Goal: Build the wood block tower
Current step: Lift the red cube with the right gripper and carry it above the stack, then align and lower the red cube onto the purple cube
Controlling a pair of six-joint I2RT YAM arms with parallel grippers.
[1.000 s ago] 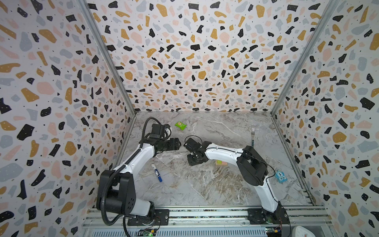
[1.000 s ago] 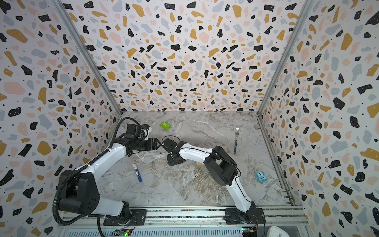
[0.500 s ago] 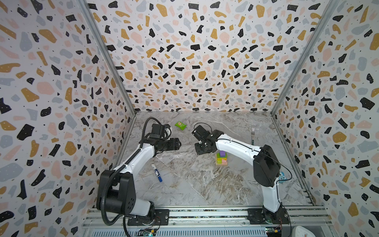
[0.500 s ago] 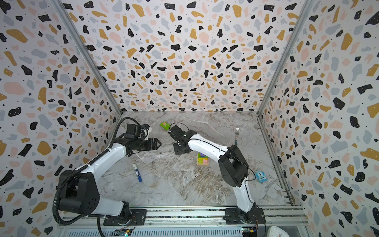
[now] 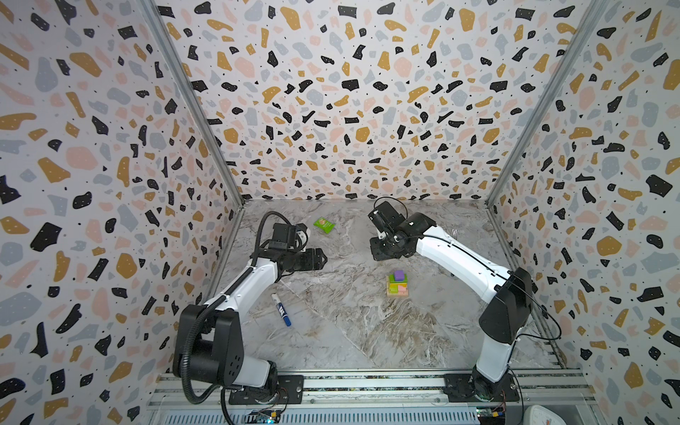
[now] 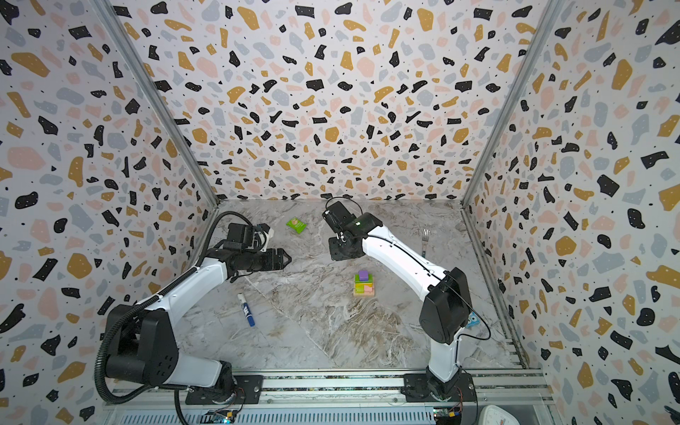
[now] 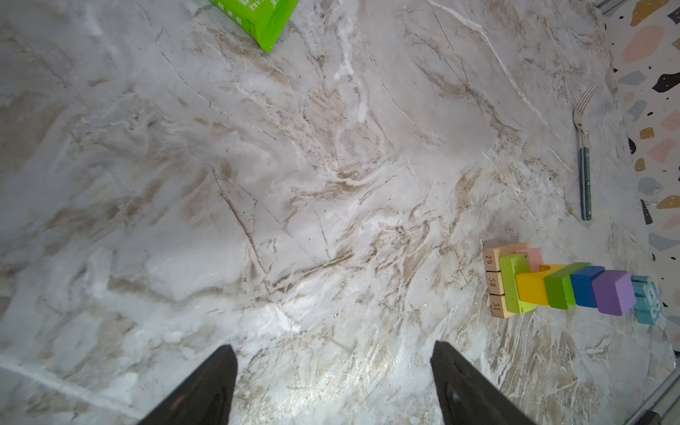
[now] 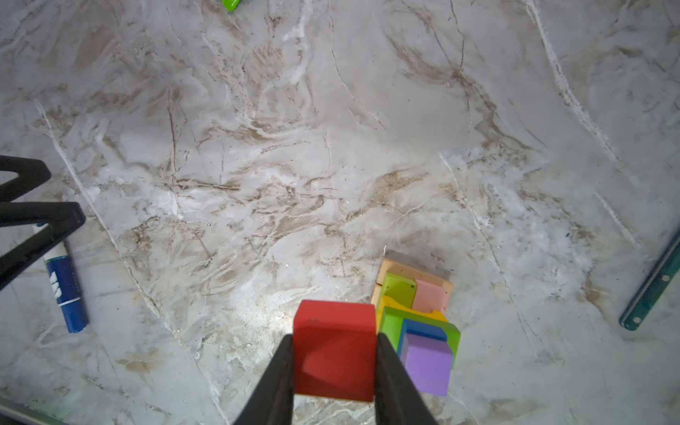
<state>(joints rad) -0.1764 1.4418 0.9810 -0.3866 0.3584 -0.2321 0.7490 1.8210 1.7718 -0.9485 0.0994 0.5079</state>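
Ten wood blocks point(image 8: 399, 290). Nine form the tower point(image 5: 397, 285): three tan bars point(image 7: 495, 283), one pink bar point(image 7: 531, 255), one lime bar point(image 7: 513, 290), one yellow arch point(image 7: 530, 290), one green bar point(image 7: 559, 290), one blue cube point(image 7: 585, 287) and one purple cube point(image 7: 612, 292). One red cube point(image 8: 333, 353) is off the tower. Around the tower on the table lie one fork point(image 7: 583, 147), one marker pen point(image 5: 281, 310), one green packet point(image 5: 323, 224) and one teal toy point(image 7: 645, 301).

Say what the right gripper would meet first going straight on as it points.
Most likely bare table beside the tower. The right gripper, shut on the red cube, aims just past the purple cube; depth is unclear, so it could graze the tower.
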